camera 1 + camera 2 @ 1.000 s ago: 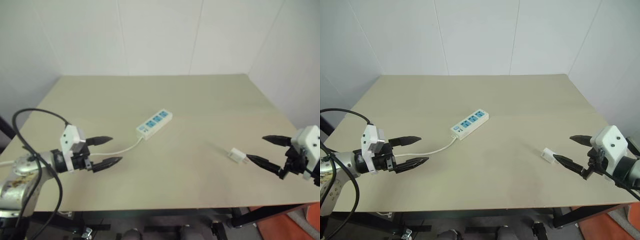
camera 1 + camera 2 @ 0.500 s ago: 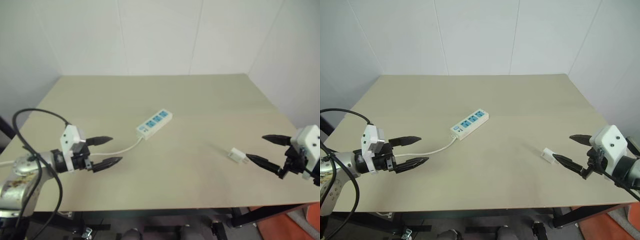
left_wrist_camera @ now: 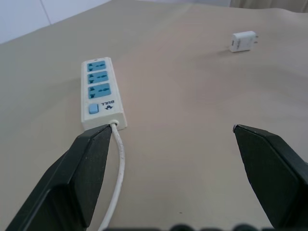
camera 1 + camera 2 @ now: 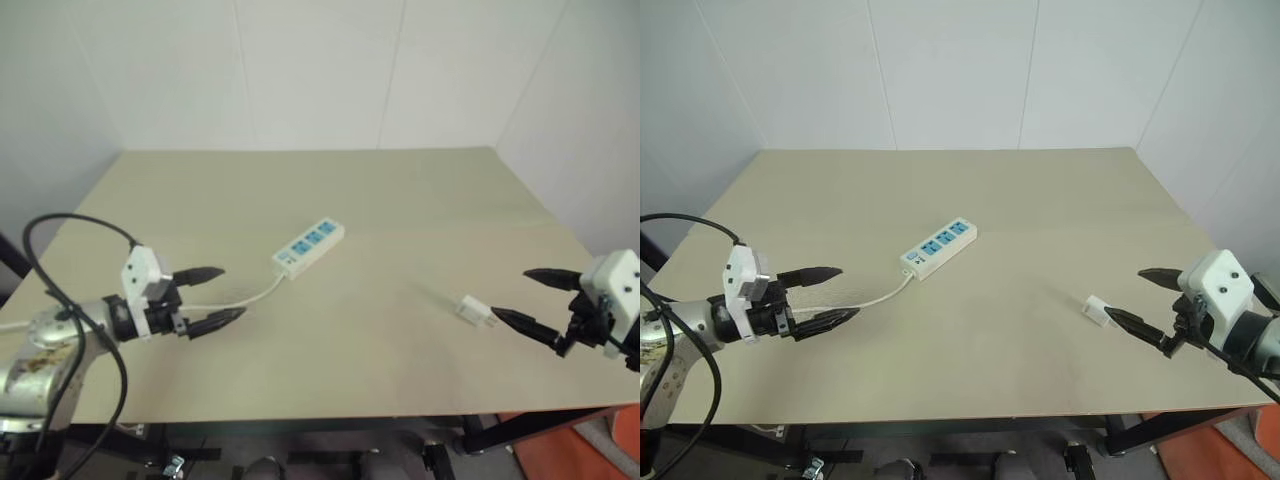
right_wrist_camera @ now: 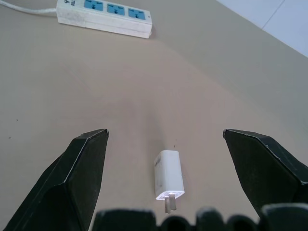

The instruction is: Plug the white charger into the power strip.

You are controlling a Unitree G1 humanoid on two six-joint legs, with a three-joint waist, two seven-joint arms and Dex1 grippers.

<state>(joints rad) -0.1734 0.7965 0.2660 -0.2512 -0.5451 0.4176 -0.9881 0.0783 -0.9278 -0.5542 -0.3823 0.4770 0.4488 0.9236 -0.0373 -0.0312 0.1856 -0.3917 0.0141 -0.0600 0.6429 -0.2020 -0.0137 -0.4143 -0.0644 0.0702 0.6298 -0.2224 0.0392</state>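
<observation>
Charger (image 4: 471,309) untouched on table (image 4: 400,200), well apart from strip (image 4: 308,247); right gripper (image 4: 522,296) wide beside it, left gripper (image 4: 213,296) wide, slightly re-aimed; pick pending.

The left claw (image 3: 173,144) stands wide open over the beige tabletop (image 3: 192,110), holding nothing. Just beyond one black finger (image 3: 82,168) lies the power strip (image 3: 100,93), its three blue sockets facing up, with its thin white cord (image 3: 118,178) running back beside that finger. The white charger (image 3: 243,41) lies well apart, farther off across the tabletop.
</observation>
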